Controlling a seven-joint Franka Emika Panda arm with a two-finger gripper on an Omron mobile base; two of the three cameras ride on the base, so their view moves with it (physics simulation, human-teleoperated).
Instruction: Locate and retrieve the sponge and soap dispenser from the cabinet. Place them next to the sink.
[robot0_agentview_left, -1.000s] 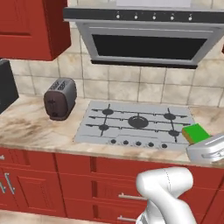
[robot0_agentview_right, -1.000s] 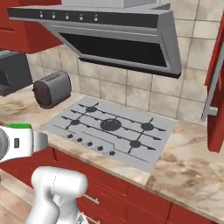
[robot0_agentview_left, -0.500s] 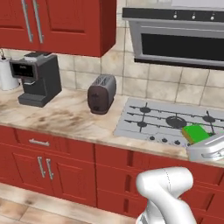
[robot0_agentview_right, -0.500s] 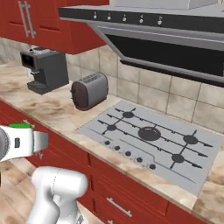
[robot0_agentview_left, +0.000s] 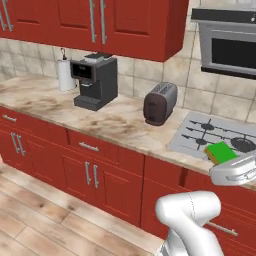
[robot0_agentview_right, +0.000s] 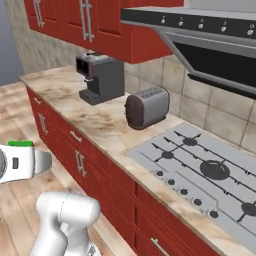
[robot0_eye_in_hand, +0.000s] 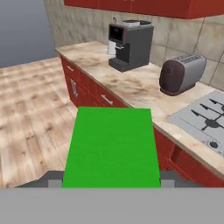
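The sponge (robot0_eye_in_hand: 111, 146) is in the claw (robot0_eye_in_hand: 109, 181), which is closed on it from both sides. In the hand view the green block sits flat just past the claw and covers the fingertips, with the wood floor (robot0_eye_in_hand: 30, 113) and the red cupboards (robot0_eye_in_hand: 92, 94) beyond it. In the left base view the sponge (robot0_agentview_left: 221, 152) pokes out from the white hand in front of the stove (robot0_agentview_left: 220, 137), up in the air and not lying on the counter (robot0_agentview_left: 100, 120). In the right base view only a thin green edge of it (robot0_agentview_right: 20, 143) shows on top of the hand, out over the floor at the left. On the counter a black coffee machine (robot0_agentview_left: 95, 80) stands by the tiled wall. A white paper roll (robot0_agentview_left: 65, 74) stands just to its left. A dark toaster (robot0_agentview_left: 160, 102) stands between the coffee machine and the stove, apart from both. I cannot tell if anything is in the toaster slots or in the coffee machine. The red wall cupboards (robot0_agentview_left: 100, 25) above have their doors shut, so what is inside them is hidden. The drawers and doors under the counter are shut too. A grey hood (robot0_agentview_right: 200, 35) hangs over the stove.
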